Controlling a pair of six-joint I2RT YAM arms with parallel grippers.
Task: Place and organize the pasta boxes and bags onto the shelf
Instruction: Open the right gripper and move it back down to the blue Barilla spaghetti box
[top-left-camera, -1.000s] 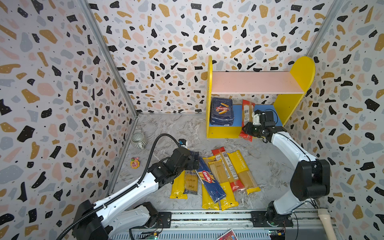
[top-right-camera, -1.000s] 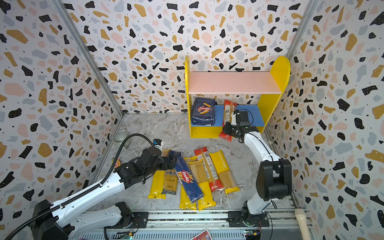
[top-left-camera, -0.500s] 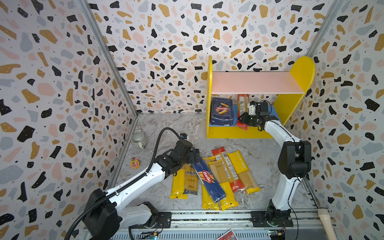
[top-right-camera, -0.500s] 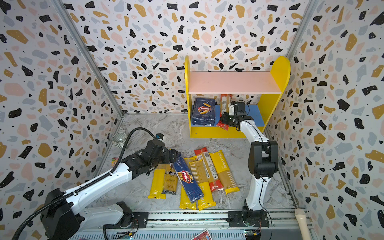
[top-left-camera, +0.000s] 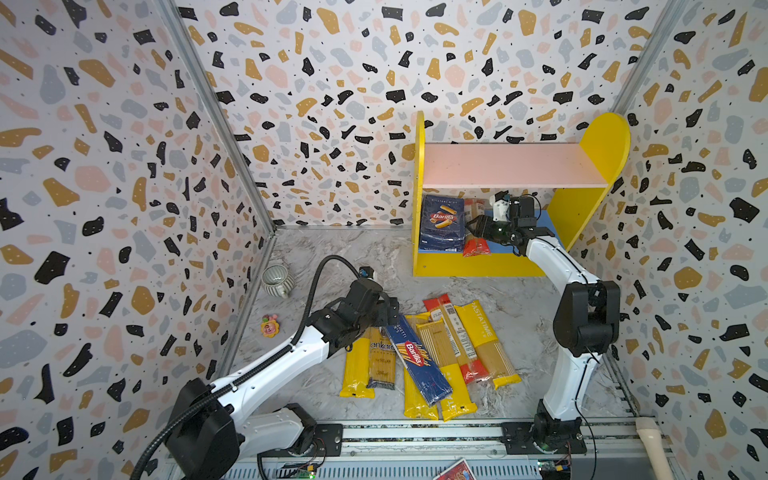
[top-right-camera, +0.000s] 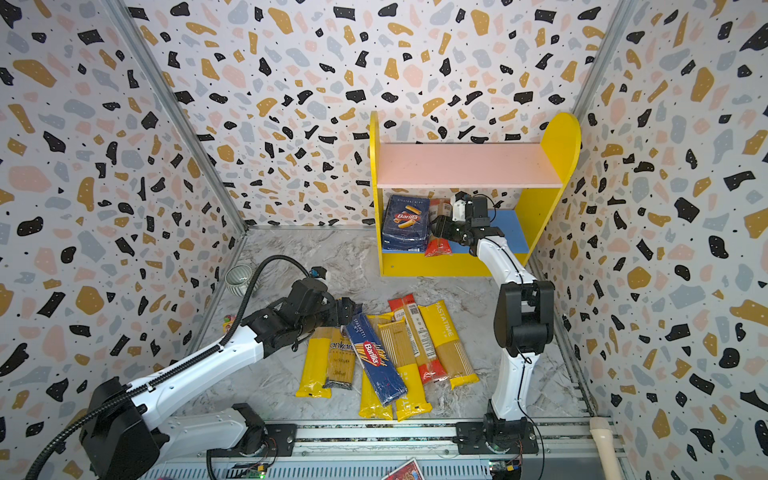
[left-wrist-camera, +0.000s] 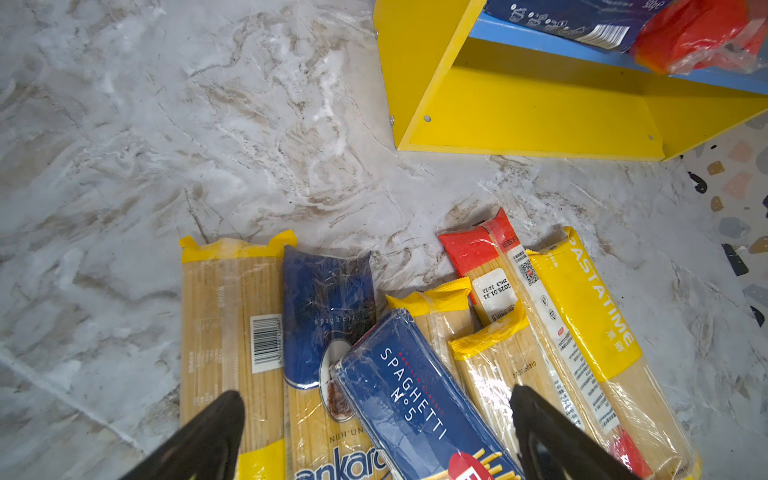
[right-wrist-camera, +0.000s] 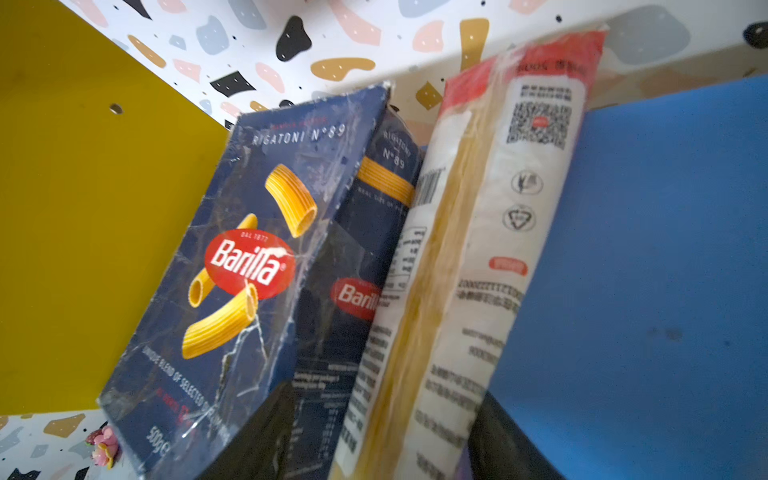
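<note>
The shelf (top-left-camera: 515, 166) (top-right-camera: 465, 166) stands at the back right. On its blue lower board the wide rigatoni pasta box (top-left-camera: 442, 224) (right-wrist-camera: 232, 266) stands upright. A red-ended bag (top-left-camera: 476, 245) (right-wrist-camera: 478, 249) leans against it. My right gripper (top-left-camera: 478, 226) (right-wrist-camera: 382, 415) reaches in around this bag, open, with a gap at one finger. On the floor lie the narrow spaghetti box (top-left-camera: 415, 357) (left-wrist-camera: 415, 407), the blue ankara bag (top-left-camera: 380, 353) (left-wrist-camera: 328, 299), a red bag (top-left-camera: 453, 332) and several yellow bags (top-left-camera: 486, 340). My left gripper (top-left-camera: 390, 316) (left-wrist-camera: 376, 397) hovers open over the spaghetti box's far end.
A striped cup (top-left-camera: 277, 279) and a small pink toy (top-left-camera: 270, 325) sit by the left wall. The arms' rail (top-left-camera: 415, 432) runs along the front, with a cream handle (top-left-camera: 650, 440) at its right end. Patterned walls close in on three sides.
My right gripper carried the red bag from the shelf's front edge into the lower tier, stood it beside the rigatoni box, and its jaws spread apart. The left arm shifted slightly, still open.
</note>
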